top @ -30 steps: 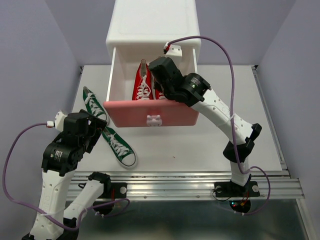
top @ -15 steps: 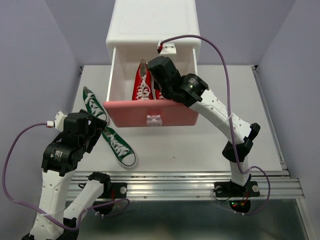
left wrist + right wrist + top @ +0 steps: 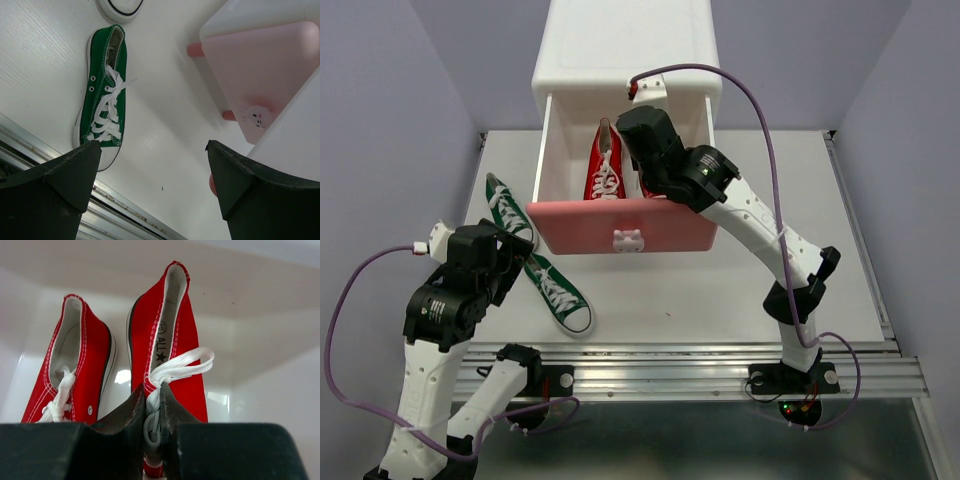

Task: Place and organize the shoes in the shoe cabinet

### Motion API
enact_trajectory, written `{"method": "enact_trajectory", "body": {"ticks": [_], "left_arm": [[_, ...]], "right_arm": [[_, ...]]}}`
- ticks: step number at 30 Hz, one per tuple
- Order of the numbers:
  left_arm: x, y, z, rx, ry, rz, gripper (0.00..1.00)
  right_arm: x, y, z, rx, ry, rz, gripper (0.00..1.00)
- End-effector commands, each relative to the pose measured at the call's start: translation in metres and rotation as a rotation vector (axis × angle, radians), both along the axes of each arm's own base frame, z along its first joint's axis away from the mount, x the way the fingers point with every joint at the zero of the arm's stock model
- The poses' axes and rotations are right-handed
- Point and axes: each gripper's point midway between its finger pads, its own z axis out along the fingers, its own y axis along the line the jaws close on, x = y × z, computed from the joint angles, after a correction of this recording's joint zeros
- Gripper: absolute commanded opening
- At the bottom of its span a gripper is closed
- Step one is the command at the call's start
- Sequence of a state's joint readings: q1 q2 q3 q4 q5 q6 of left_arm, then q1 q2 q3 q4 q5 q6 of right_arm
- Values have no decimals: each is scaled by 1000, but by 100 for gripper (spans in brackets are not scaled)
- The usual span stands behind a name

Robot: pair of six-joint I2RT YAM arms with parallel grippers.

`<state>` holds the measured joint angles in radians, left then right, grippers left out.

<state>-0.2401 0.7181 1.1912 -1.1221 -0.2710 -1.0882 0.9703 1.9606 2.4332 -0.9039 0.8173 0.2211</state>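
Note:
The white shoe cabinet [image 3: 625, 45] stands at the back with one pink-fronted drawer [image 3: 620, 225] pulled out. Both red shoes are inside it. One red shoe [image 3: 605, 165] lies at the left, also in the right wrist view [image 3: 80, 365]. My right gripper [image 3: 642, 165] reaches into the drawer and is shut on the laces of the other red shoe [image 3: 172, 340], its jaws [image 3: 152, 415] pinching a white loop. Two green shoes [image 3: 507, 208] [image 3: 560, 293] lie on the table left of the drawer. My left gripper [image 3: 505, 262] is open and empty above the nearer green shoe [image 3: 102, 100].
The drawer's pink front and bunny knob [image 3: 255, 116] show at the right of the left wrist view. The white drawer walls [image 3: 250, 365] close in around the red shoes. A metal rail [image 3: 670, 355] runs along the table's near edge.
My right gripper has closed on the laces of the red shoe and risen a little. The left arm and the green shoes have not moved.

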Motion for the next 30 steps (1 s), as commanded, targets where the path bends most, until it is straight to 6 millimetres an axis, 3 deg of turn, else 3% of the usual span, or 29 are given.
{"method": "enact_trajectory", "body": {"ticks": [1,5,17,21,22,27,30], "left_arm": [[3,6,3,35,-5,16,99],[2,6,3,33,-6,15,99],[-2,5,7,23,-28,5,99],[-2,5,9,23,-32,4,99],[-2,5,9,23,-33,4,99],[-1,5,9,20,-31,7,99],[-1,6,9,20,-32,11,99]], "right_arm": [[1,-18,72,110,-176,-43,1],[-2,-13,64,144,-149,-22,1],[-5,-6,4,132,-19,-5,1],[-7,-7,4,167,-10,-16,27],[-7,-7,7,175,-15,-17,39],[-7,-12,32,197,-63,-22,58],[-7,-16,57,230,-112,-28,61]]}}
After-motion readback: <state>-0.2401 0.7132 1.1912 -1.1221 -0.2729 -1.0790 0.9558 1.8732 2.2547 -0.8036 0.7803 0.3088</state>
